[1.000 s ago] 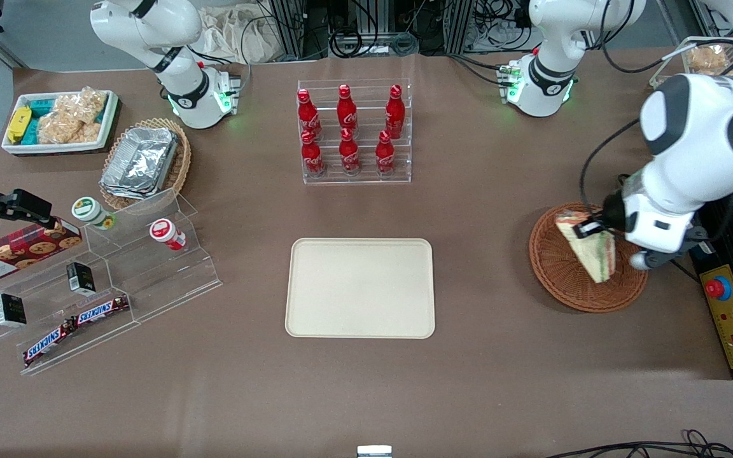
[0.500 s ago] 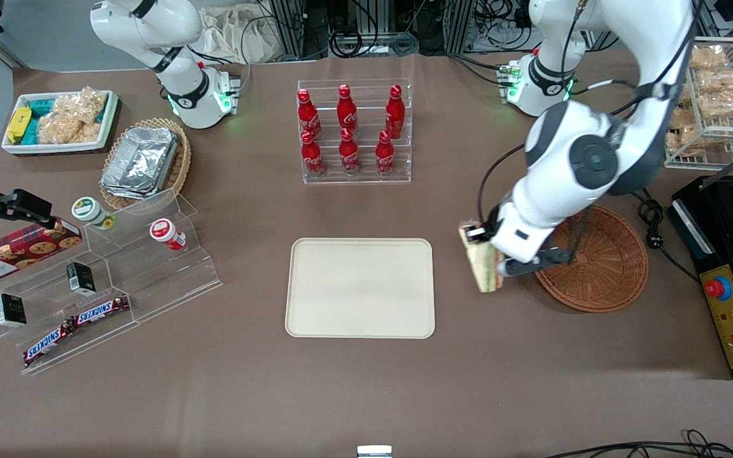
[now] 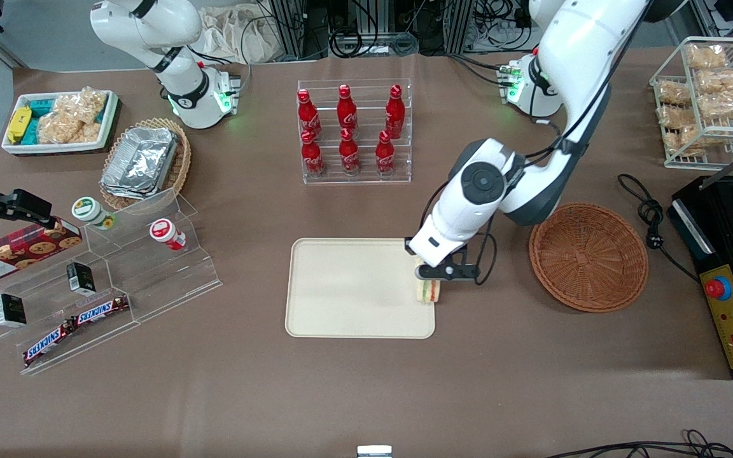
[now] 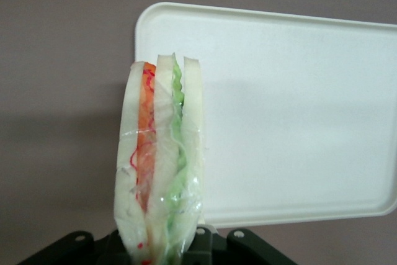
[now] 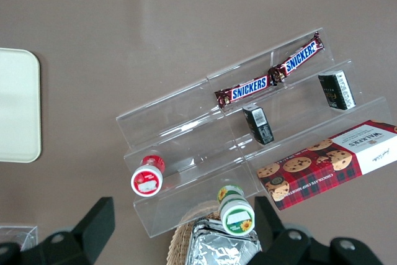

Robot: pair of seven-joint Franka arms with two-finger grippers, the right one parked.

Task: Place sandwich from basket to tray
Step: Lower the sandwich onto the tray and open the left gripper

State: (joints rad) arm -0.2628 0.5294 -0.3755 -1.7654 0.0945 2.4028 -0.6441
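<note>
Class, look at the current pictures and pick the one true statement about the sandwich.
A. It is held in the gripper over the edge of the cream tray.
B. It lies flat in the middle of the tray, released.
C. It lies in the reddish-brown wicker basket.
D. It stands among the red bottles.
A: the gripper is shut on the sandwich over the tray edge nearest the basket, which holds no sandwich.

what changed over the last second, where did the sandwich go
The gripper carried the sandwich out of the basket and sideways toward the parked arm's end, to the edge of the tray nearest the basket. It stays shut on the sandwich, which hangs upright over that edge, not yet released. The basket now lies empty. Tray, basket and bottles have not moved.
</note>
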